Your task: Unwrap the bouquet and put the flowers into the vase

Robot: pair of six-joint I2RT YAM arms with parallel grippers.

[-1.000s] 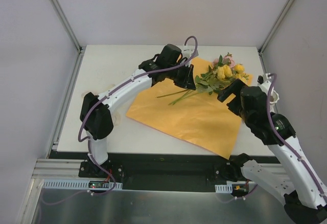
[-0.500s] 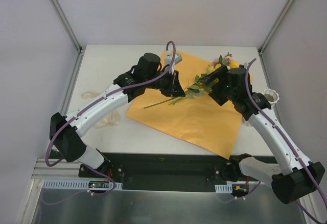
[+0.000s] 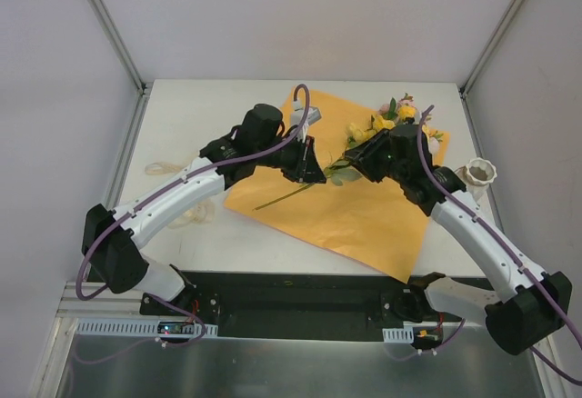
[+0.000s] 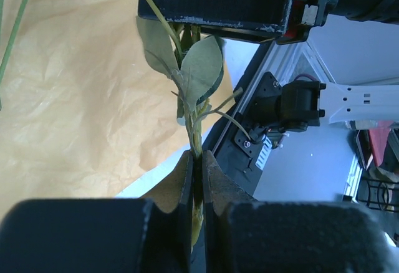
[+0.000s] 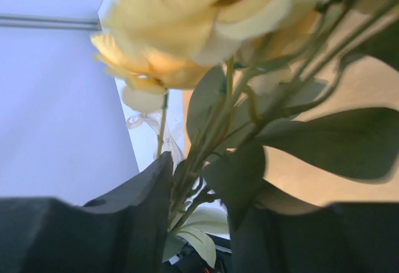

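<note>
— Where did we have the flowers (image 3: 362, 132)?
— Above the orange paper (image 3: 364, 221), toward the table's (image 3: 195, 116) far right corner. Our left gripper (image 4: 198, 161) was clamped tight on them, low down.
— And our right gripper (image 5: 196, 192)?
— Its fingers (image 5: 144, 214) straddled them higher up; we couldn't tell whether they pinched. The vase (image 3: 478, 174) stood by the right edge.

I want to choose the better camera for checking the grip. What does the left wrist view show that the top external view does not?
Only the left wrist view: the left fingers pinched shut on the thin green leafy stems. Only the top external view: the small white wavy-rimmed vase and the yellow rose blooms. Both: the bright orange paper sheet and those stems.
</note>
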